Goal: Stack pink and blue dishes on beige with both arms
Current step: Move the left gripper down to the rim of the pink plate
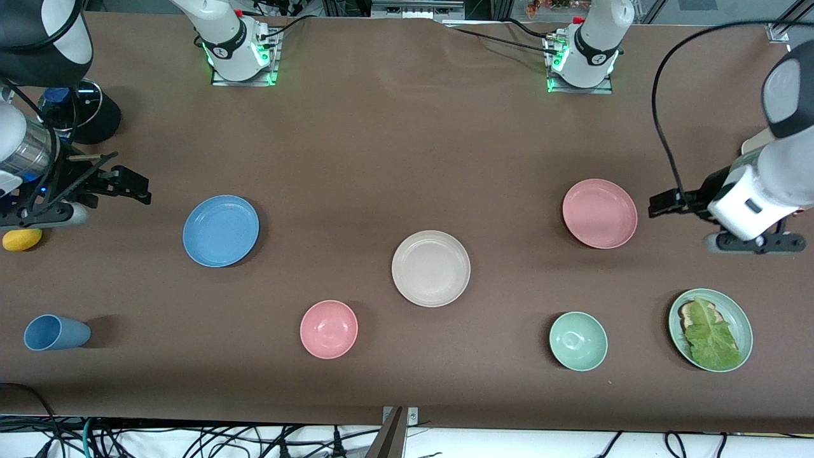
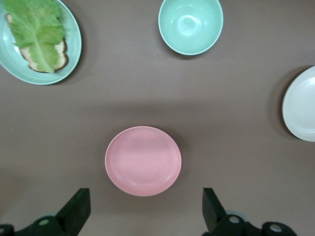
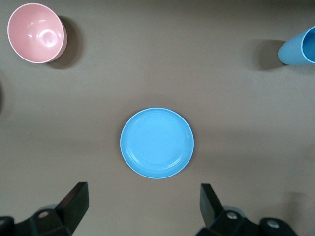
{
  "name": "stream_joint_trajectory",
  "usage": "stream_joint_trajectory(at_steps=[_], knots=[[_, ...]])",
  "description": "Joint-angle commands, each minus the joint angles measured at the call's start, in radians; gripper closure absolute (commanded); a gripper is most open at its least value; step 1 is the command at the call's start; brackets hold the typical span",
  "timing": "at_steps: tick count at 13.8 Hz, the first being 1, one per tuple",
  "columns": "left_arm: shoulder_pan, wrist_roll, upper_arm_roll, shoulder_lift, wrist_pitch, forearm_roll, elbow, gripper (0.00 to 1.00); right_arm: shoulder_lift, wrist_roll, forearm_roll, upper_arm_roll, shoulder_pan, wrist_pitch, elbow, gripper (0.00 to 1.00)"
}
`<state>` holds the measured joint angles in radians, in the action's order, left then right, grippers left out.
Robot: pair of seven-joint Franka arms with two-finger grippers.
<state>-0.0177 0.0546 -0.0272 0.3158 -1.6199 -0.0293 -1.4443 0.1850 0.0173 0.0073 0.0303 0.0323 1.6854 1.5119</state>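
The blue plate lies toward the right arm's end of the table. At the left arm's end lies the pink plate. Between them, a little nearer the front camera, sits the beige plate, with nothing on it. My right gripper hangs open over bare table beside the blue plate. Beside the pink plate, my left gripper hangs open over bare table. Neither gripper holds anything.
Nearer the front camera stand a pink bowl, a green bowl, a green plate with bread and lettuce and a blue cup on its side. A yellow object lies under the right arm.
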Motion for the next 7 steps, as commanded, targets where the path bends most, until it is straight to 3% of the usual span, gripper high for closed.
stream_joint_trajectory(at_steps=[1,7], knots=[[0.002,-0.009,0.001,0.048,-0.073,-0.024,0.012,0.00,-0.007,-0.004,0.017,-0.001,-0.006,0.003,0.007,0.00],[-0.044,0.002,-0.008,0.158,-0.121,-0.007,0.009,0.00,-0.005,0.007,0.023,-0.003,-0.028,0.005,0.005,0.00]])
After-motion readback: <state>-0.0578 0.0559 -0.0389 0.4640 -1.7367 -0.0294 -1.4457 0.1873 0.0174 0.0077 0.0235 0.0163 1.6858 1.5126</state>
